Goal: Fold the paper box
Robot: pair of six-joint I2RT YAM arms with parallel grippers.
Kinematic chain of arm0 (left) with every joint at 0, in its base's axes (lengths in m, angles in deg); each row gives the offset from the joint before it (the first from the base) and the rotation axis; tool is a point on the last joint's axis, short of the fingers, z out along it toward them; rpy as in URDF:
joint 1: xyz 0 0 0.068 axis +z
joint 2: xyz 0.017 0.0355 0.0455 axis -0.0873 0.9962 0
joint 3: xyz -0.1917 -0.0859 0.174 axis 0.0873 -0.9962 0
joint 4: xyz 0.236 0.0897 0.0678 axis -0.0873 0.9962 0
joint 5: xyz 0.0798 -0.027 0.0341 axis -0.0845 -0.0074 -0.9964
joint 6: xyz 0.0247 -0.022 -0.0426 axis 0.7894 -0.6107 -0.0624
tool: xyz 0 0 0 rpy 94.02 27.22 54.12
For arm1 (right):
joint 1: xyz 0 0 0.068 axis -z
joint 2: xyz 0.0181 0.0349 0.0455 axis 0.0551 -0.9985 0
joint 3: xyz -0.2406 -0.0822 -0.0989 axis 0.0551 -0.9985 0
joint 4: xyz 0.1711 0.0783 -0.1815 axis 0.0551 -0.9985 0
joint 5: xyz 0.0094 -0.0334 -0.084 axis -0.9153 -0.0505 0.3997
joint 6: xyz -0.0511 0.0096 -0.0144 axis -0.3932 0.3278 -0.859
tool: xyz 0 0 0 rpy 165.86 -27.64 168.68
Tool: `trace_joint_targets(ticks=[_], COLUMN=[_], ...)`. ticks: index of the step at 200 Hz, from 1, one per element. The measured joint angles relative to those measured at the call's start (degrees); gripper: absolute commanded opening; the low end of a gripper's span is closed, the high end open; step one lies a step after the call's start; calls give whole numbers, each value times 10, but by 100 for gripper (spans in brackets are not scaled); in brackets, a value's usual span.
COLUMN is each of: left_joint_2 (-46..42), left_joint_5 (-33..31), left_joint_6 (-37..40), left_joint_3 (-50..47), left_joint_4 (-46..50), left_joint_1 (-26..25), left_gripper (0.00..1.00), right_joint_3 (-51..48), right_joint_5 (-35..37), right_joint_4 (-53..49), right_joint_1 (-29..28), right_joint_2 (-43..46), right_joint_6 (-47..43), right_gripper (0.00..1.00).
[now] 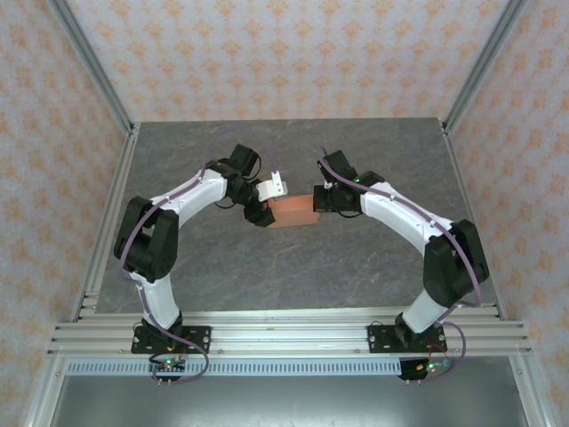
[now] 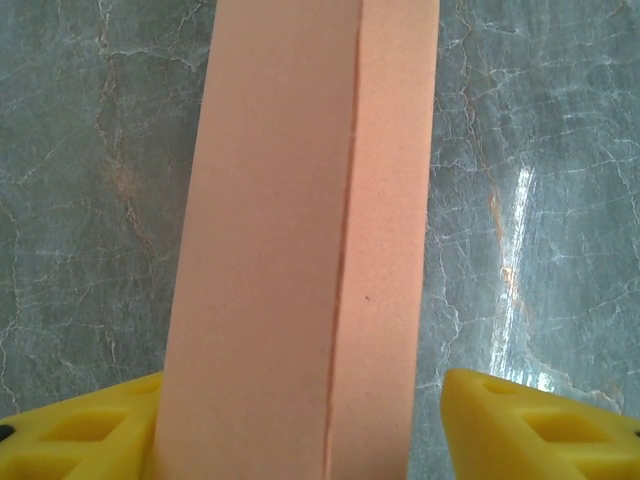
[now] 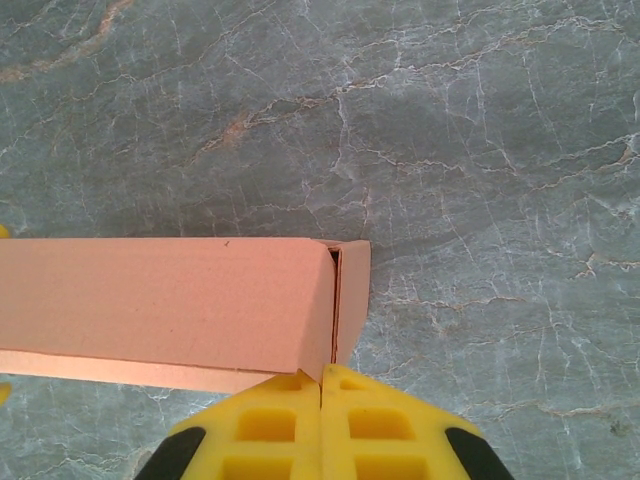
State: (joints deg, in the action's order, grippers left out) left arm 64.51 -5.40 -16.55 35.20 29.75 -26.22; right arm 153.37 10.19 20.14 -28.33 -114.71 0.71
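top external view: the paper box [image 1: 293, 212] sits on the grey table [image 1: 293, 285] pretty much dead centre of the frame, long side running left to right. my arms curl in on it from both sides, left gripper [image 1: 260, 213] at its left end and right gripper [image 1: 322, 200] at its right end.

in the left wrist view the box runs straight up the middle of the frame. my lower-left finger [image 2: 70, 440] is right against the card, but there's a strip of table between the box and the lower-right one. so that gripper is spread around the box, not squeezing it. a seam [image 2: 345, 250] runs the length of the face towards the camera, which looks like one panel lapped over another.

in the right wrist view my pads are pressed together at bottom centre, just under the box's end corner, where a flap [image 3: 352, 300] sticks out. can't tell if any card is pinched between them.

handling guess: it's thin hollow card and next to weightless, so it'll probably skid on that smooth top if shoved from one end. clamp it across the broad faces and it'll likely dent. i'd grip near the creased edges where it's stiffest, go gentle, and brace the far end with the other gripper.
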Motion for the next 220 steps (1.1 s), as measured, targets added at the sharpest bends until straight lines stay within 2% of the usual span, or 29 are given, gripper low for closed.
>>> trace_joint_targets(ticks=[34,91,159,220], left_joint_2=[-14,-92,-181,-154], left_joint_5=[12,29,-42,-72], left_joint_6=[-6,-52,-226,-250], left_joint_3=[-7,-51,-158,-134], left_joint_4=[-7,-39,-145,-149], left_joint_1=[12,26,23,10], left_gripper=[68,67,54,40], right_joint_3=[0,0,4,4], right_joint_5=[0,2,2,2], right_joint_4=[0,0,-7,-7], right_joint_1=[0,-3,-4,-4], right_joint_2=[0,0,0,0], right_joint_6=[0,0,0,0], right_gripper=[1,1,1,1])
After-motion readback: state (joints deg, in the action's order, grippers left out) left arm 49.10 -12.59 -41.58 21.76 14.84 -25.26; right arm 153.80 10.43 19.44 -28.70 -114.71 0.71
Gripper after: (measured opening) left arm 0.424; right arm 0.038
